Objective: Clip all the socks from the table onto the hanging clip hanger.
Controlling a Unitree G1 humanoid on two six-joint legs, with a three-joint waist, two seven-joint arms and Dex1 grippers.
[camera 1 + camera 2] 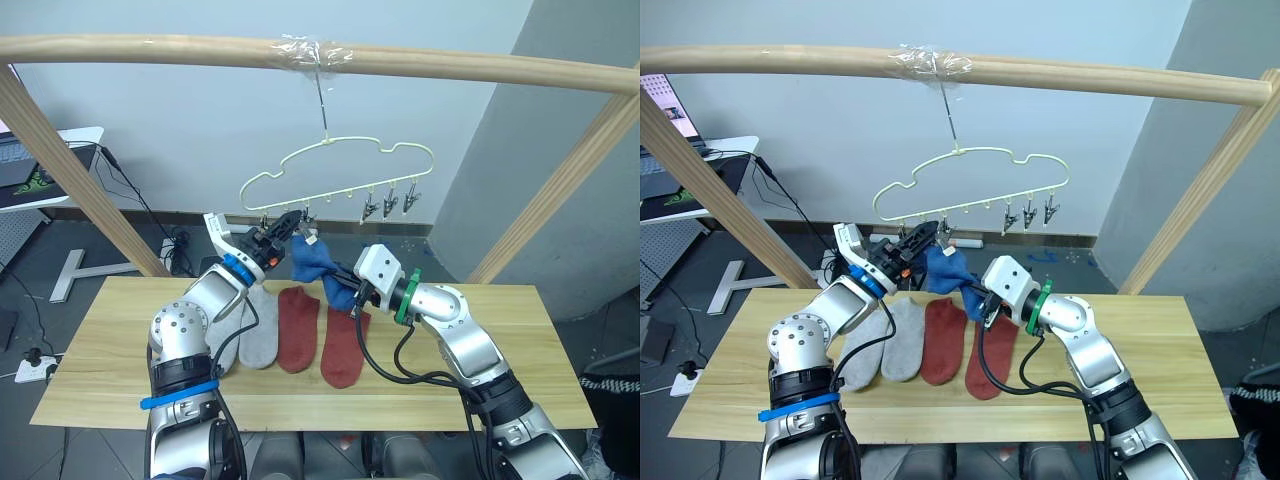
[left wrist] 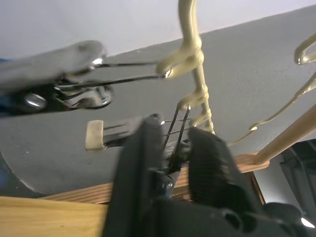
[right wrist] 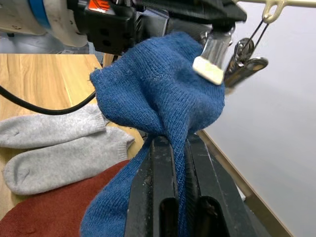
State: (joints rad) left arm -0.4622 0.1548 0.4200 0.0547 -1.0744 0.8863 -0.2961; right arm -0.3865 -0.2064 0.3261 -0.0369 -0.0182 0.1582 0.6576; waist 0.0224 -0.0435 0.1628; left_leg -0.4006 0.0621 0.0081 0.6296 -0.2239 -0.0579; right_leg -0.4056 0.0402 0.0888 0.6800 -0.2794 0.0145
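The right tool [image 3: 178,148] pinches a blue sock [image 3: 158,94] at a clip [image 3: 216,54] of the clip hanger [image 1: 340,172] above the worktop's [image 1: 110,360] far edge; the left tool [image 2: 170,143] squeezes a clip; released early, the sock may drop.

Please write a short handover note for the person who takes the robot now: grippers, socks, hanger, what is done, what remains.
Left gripper: shut on a clip of the hanger, which hangs from the wooden pole.
Right gripper: shut on a blue sock, lifted to the clips.
On the table: two grey socks and two red socks.
Done: no sock hangs free yet.
Left: clip the blue sock, then the others.
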